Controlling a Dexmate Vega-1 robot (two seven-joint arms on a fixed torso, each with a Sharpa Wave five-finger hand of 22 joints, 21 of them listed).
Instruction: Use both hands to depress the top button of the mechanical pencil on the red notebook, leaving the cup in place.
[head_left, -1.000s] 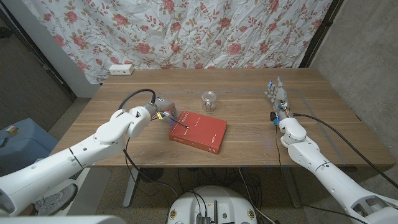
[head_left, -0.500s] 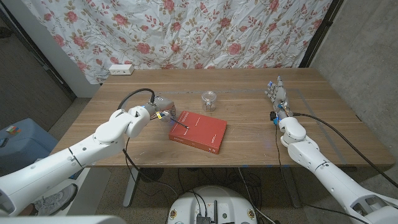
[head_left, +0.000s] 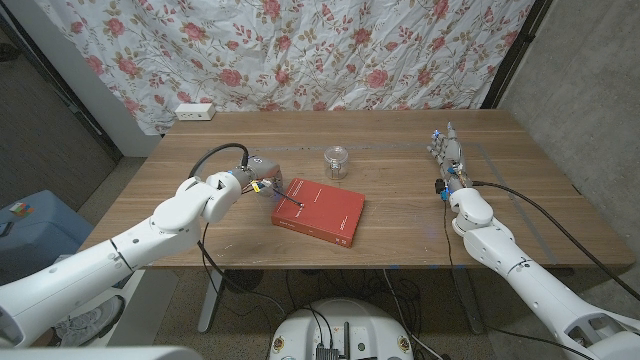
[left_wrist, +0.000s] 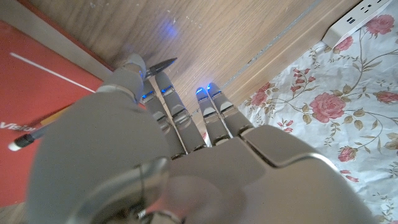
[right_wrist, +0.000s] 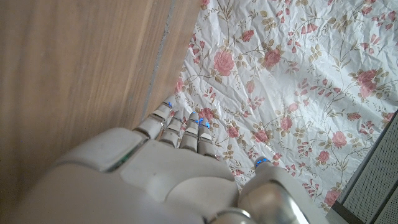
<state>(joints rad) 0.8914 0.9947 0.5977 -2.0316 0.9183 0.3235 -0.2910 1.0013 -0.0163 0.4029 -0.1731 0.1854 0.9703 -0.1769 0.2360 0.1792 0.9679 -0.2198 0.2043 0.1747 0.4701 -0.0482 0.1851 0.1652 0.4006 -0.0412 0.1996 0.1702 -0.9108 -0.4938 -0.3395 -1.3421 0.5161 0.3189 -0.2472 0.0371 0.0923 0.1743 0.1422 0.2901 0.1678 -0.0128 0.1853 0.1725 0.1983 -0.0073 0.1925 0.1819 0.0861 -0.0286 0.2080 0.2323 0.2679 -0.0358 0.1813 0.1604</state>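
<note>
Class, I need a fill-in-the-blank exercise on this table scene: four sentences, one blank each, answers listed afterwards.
1. The mechanical pencil lies on the ____ notebook.
2. The hand nearest the pencil is the robot's ____ hand.
3. Behind the notebook stands a clear ____.
4. The right hand waits, holding ____, near the wooden table's far edge.

Missing words: red; left; cup; nothing

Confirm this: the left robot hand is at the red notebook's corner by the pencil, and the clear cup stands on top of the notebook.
Wrong about the cup. In the head view the clear cup stands on the bare table behind the red notebook, apart from it. The left robot hand is at the notebook's corner by the pencil.
</note>
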